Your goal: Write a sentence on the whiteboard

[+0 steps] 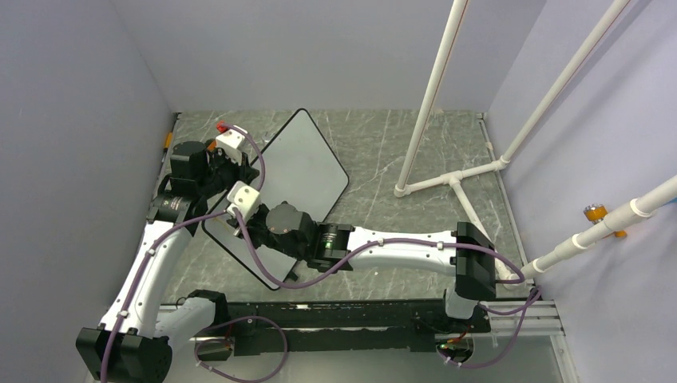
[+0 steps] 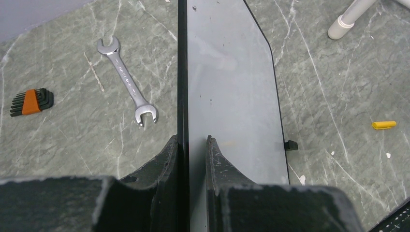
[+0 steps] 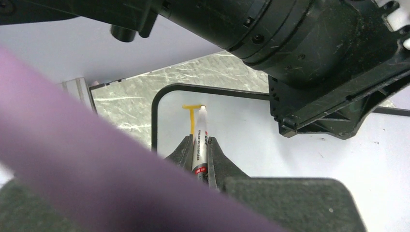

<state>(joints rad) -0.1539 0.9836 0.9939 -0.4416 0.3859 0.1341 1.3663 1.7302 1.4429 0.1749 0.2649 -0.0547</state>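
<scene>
Whiteboard set slantwise on the left-centre of a grey marbled table, with both arms reaching in over its near half. I cannot tell whether it lies quite flat.

Left gripper is clenched on the board's black rim, one finger on either side of the edge. A small black clip juts from the opposite edge.

Right gripper grasps a white marker tightly between its fingers. The marker's tip meets the white surface close to a rounded corner of the board. Beside the tip is an orange-yellow mark: one short bar across the top of one downstroke, like a capital T. No other writing shows.

On the table, seen past the left fingers, a steel wrench lies just beside the board's rim. A folded set of hex keys in an orange holder lies farther out. A small yellow piece rests on the board's other side. A white pipe frame stands to the right.
</scene>
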